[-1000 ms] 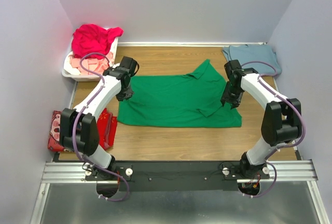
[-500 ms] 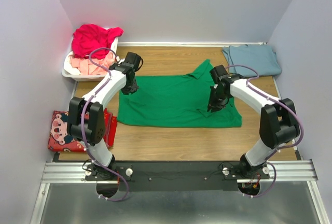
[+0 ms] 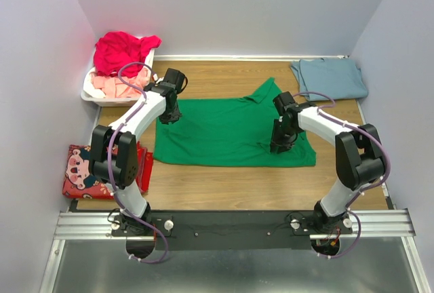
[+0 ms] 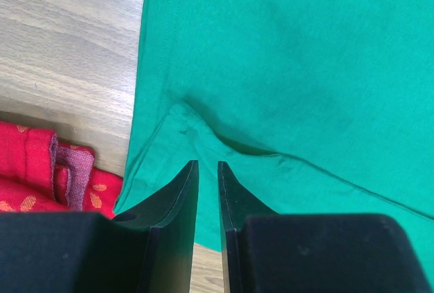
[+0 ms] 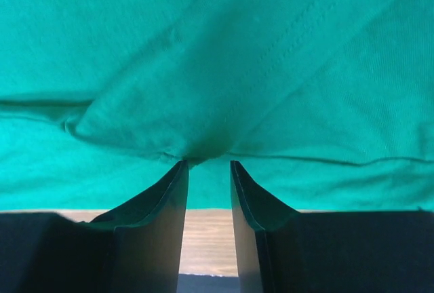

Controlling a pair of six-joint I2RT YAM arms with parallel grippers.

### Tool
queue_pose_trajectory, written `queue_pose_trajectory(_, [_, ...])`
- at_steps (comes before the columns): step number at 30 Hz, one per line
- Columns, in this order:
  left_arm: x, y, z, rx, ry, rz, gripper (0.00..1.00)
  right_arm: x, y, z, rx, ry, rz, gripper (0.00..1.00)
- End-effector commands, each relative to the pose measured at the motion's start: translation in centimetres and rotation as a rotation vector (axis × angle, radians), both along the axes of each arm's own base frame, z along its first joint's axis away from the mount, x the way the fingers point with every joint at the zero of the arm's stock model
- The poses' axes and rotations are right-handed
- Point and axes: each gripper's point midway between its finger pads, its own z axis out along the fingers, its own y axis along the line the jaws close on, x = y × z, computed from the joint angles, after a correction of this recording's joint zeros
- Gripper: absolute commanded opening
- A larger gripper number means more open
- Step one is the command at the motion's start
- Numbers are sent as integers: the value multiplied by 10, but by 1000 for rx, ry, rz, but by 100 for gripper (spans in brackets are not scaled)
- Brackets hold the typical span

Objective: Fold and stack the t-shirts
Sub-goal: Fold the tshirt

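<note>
Here, one blue-grey t-shirt lies folded at the upper right of the table. The green t-shirt is spread mid-frame, while the red t-shirt and pink t-shirt wait in the basket, upper left. The left gripper is nearly closed and the right gripper partly open, both over the green cloth.

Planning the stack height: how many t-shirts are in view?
4: the green t-shirt spread mid-table, the blue-grey t-shirt folded at the far right corner, the magenta-red t-shirt and pale pink t-shirt in the basket; more may be buried there.
</note>
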Motion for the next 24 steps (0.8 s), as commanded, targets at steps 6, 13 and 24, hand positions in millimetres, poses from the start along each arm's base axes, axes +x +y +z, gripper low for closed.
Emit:
queue_pose_trajectory(6, [4,-2,2,3,-4,-18,26,3,3,-26,1,4,3,38])
queue_pose_trajectory(13, [5,0,1,15,2,-21,26,17,10,-16,23,-35,10,27])
queue_pose_trajectory(24, [5,0,0,15,1,-19,25,20,6,-1,0,-59,3,41])
